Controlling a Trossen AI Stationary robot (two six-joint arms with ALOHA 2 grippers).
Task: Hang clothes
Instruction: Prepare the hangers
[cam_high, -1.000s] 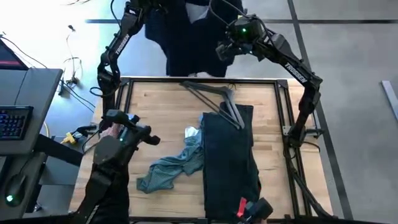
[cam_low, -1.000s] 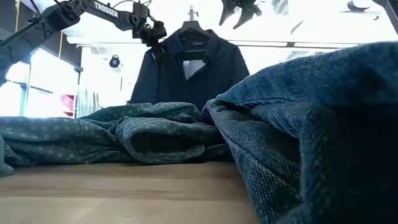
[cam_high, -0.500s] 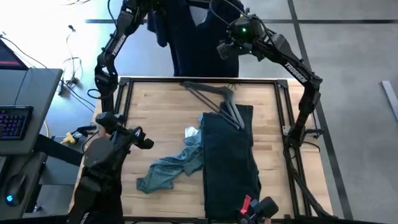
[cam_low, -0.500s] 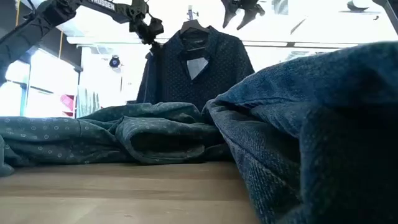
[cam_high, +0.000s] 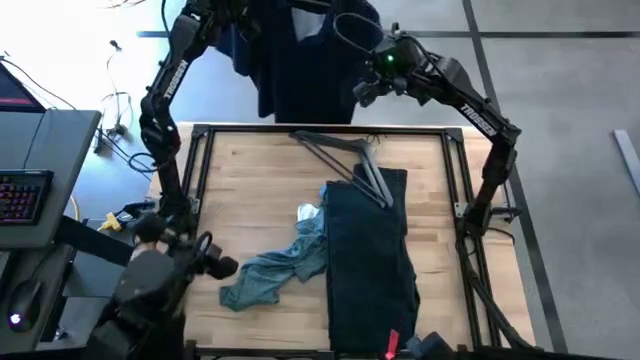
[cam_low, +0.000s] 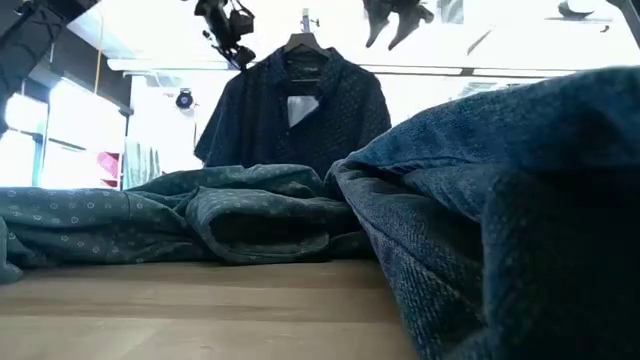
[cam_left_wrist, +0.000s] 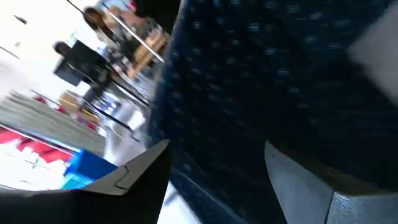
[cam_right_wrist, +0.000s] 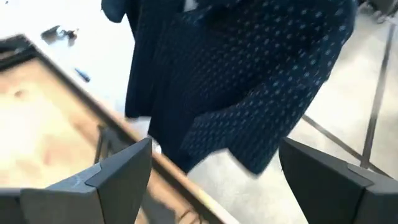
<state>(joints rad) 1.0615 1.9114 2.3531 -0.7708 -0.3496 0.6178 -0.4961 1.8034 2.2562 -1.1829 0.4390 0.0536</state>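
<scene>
Hanging beyond the table's (cam_high: 250, 170) far edge: navy shirt (cam_high: 300, 70), left gripper (cam_high: 235, 15) and right gripper (cam_high: 368, 85) flanking it; teal shirt (cam_high: 275, 270) and black piece (cam_high: 370, 250) lie on the table.
Low view: navy shirt on hanger (cam_low: 303, 42).
Left wrist: fingers spread, navy fabric between them.
Right wrist: fingers spread, holding nothing.

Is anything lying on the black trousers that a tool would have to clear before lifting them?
Yes. The grey hanger lies across the far end of the black trousers, partly on the fabric. The teal shirt touches their left edge. Both tools, left tool and right tool, are up by the hung navy shirt.
</scene>
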